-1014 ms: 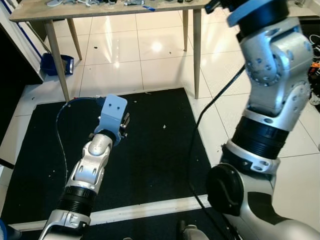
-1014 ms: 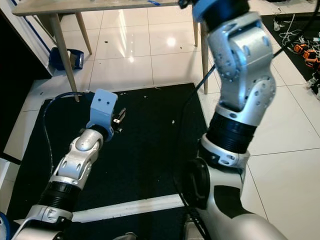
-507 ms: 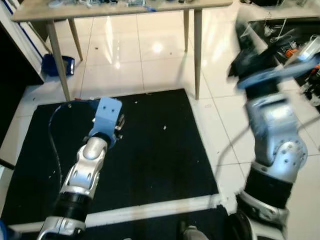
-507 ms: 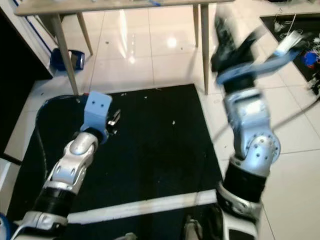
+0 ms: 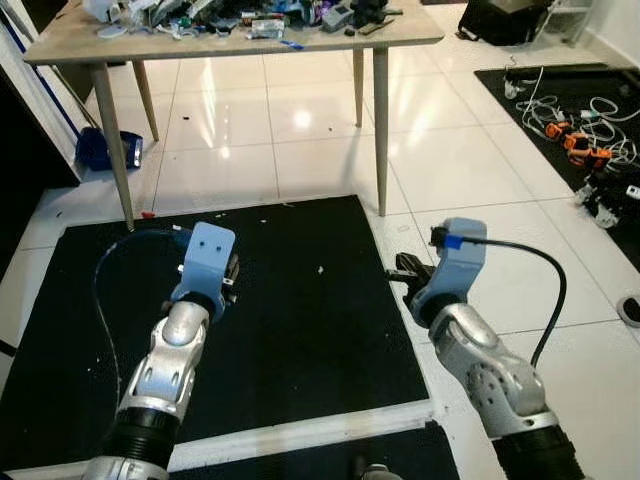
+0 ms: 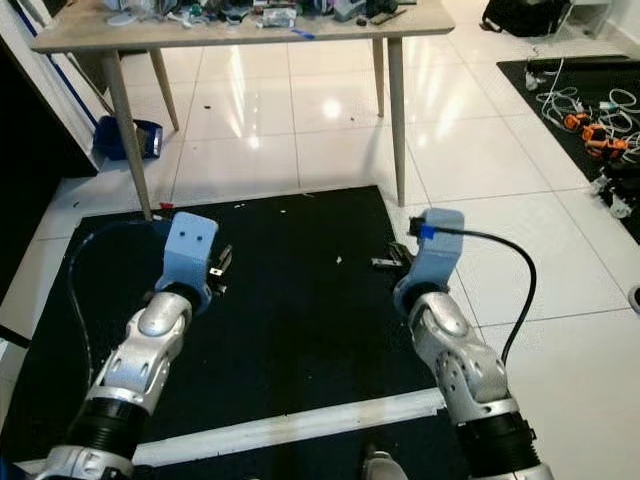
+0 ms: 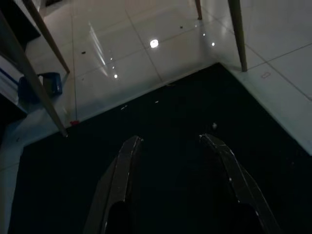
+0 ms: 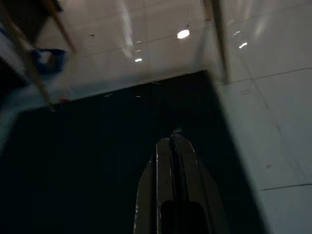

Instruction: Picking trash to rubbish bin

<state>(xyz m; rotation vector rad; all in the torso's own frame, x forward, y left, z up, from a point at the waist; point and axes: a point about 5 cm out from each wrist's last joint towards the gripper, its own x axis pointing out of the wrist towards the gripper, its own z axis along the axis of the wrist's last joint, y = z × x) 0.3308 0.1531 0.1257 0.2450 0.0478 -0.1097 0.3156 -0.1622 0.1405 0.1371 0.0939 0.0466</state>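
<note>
Both grippers hover over the black mat: left gripper spread, right gripper pressed together, empty; white scrap at twelve o'clock, possibly trash.

Glossy white tiles — black mat, cluttered table.

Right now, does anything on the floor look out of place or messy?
Yes. Small pale scraps are scattered over the black mat, and a tangle of loose cables lies on another mat to the right. The table is cluttered too. Nothing looks damaged.
</note>
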